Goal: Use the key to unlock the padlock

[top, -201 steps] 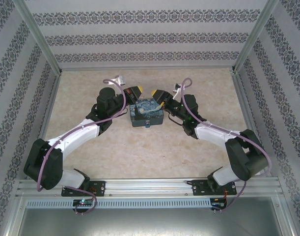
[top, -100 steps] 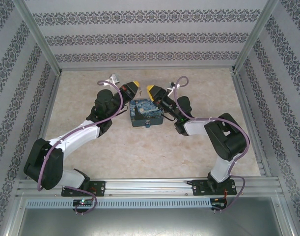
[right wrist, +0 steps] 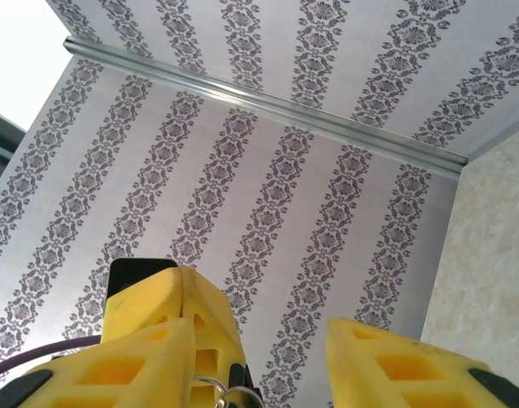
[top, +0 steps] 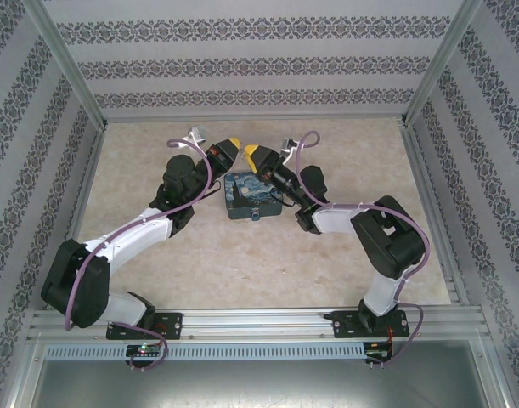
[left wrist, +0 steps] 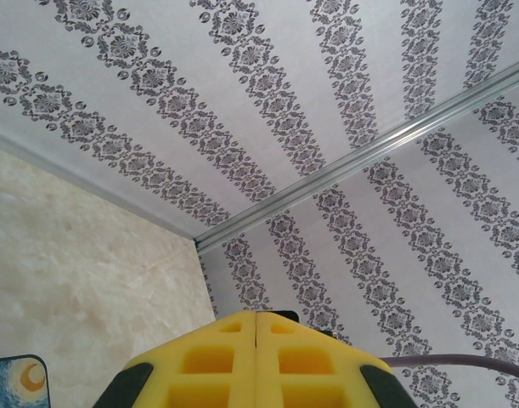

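Observation:
The blue-and-yellow swirl-painted box (top: 253, 197) sits mid-table. A small pale piece (top: 256, 218) on its near edge may be the padlock, but it is too small to be sure. My left gripper (top: 228, 151) hovers just behind the box's left corner, its yellow fingers (left wrist: 256, 357) pressed shut. I cannot see anything between them. My right gripper (top: 257, 157) is close beside it, open, and the left gripper's fingers (right wrist: 187, 319) show against its left finger. A small metal ring (right wrist: 228, 394) with a thin dark piece, apparently the key (right wrist: 243, 380), shows at the bottom edge. What holds it is hidden.
Patterned walls (top: 259, 64) enclose the table on three sides, with aluminium posts at the corners. Beige tabletop (top: 242, 263) lies between the box and the arm bases. Cables loop over both wrists.
The right arm folded its elbow inward, and its gripper moved left and back, close to the left gripper. Its jaws narrowed a little. The left gripper shifted slightly back and stayed shut.

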`<state>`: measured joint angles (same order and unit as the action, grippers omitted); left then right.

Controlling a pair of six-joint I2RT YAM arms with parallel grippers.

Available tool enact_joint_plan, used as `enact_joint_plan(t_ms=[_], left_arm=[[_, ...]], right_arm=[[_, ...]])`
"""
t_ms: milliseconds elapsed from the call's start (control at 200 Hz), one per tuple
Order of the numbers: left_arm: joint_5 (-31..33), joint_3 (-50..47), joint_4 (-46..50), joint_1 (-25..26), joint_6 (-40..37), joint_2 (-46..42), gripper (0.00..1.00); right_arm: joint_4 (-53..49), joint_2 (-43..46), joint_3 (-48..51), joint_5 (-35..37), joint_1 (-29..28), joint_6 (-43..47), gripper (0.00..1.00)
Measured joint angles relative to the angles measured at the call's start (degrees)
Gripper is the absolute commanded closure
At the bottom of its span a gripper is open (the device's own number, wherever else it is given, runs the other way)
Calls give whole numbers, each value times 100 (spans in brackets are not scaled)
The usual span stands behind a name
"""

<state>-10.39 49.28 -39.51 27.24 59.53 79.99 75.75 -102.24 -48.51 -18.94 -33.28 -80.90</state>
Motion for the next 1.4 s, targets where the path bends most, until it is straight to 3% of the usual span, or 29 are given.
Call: enact_joint_plan(t_ms=[994,1399], left_arm=[[61,-162,2,7,15,0,100],[63,-170,2,9,15,0,100]], right_arm=[[2,55,7,350,-109,7,55],[2,61,7,369,-227,2,60]])
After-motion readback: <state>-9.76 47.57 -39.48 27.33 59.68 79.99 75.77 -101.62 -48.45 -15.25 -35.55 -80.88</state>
